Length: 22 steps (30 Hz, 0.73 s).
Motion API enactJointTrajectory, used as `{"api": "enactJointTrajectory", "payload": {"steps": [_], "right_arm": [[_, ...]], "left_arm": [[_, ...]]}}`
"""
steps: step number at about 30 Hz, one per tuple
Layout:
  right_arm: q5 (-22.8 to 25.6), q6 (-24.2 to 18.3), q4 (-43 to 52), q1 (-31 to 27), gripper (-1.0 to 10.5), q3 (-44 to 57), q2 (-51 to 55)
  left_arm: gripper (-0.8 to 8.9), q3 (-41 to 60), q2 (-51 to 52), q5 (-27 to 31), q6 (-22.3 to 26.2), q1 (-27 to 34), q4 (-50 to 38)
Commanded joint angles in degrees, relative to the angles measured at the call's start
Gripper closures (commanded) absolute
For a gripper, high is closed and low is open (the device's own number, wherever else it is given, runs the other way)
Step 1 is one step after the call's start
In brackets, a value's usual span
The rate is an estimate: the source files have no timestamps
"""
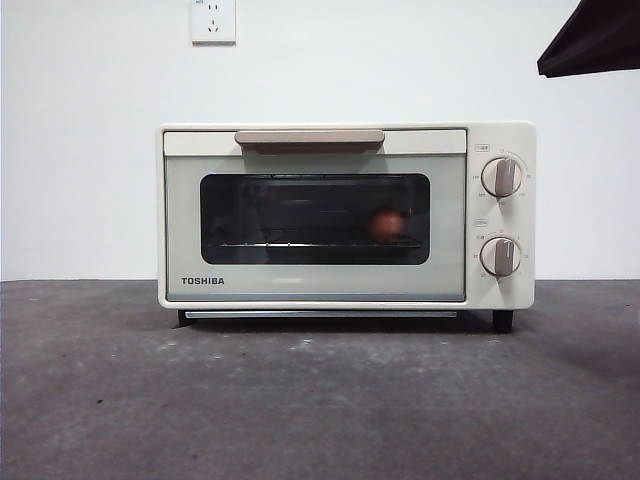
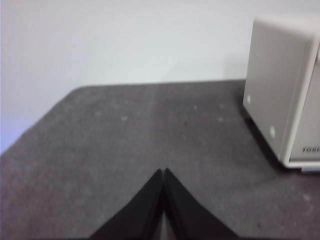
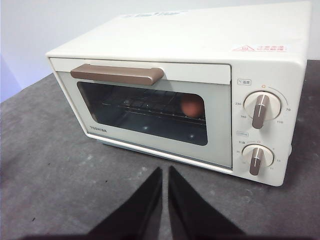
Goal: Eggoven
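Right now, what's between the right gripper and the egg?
The closed oven door: the egg sits inside behind its glass, in the right wrist view. Bare table lies before the right gripper.

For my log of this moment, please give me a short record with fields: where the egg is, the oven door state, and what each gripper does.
egg: small reddish-brown egg inside, on the wire rack, toward the knob side
oven: cream boxy TOSHIBA toaster oven on the dark grey table
door: closed, beige handle on top
knobs: two, beside the door
left gripper: shut, empty, beside the oven
right gripper: nearly shut, empty, before the door
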<state>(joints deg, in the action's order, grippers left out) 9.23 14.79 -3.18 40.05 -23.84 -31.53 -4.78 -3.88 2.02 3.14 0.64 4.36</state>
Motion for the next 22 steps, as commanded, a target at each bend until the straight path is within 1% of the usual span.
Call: {"api": "enactJointTrajectory", "payload": {"steps": [1,5,10,13,22], "right_arm": [[0.2,-0.7,0.6,0.4,9.4,0.0,-0.1],[0.2,-0.7,0.6,0.4,9.4,0.0,-0.1],[0.2,-0.7,0.6,0.4,9.4,0.0,-0.1],[0.2,-0.7,0.7,0.4,9.4,0.0,-0.1],[0.2,-0.7,0.6,0.4,9.4,0.0,-0.1]], "left_arm": [[8.08,2.3,2.1,0.1,-1.0,0.2,-0.8],[8.08,4.6,3.7,0.0,-2.3,0.2,-0.2],[8.08,4.6,3.7,-0.3,-2.9,0.2,4.9],[8.08,4.6,3.7,-0.5,-5.4,0.1,6.3],[8.08,4.5,3.7,-0.5,-5.4,0.1,6.3]]}}
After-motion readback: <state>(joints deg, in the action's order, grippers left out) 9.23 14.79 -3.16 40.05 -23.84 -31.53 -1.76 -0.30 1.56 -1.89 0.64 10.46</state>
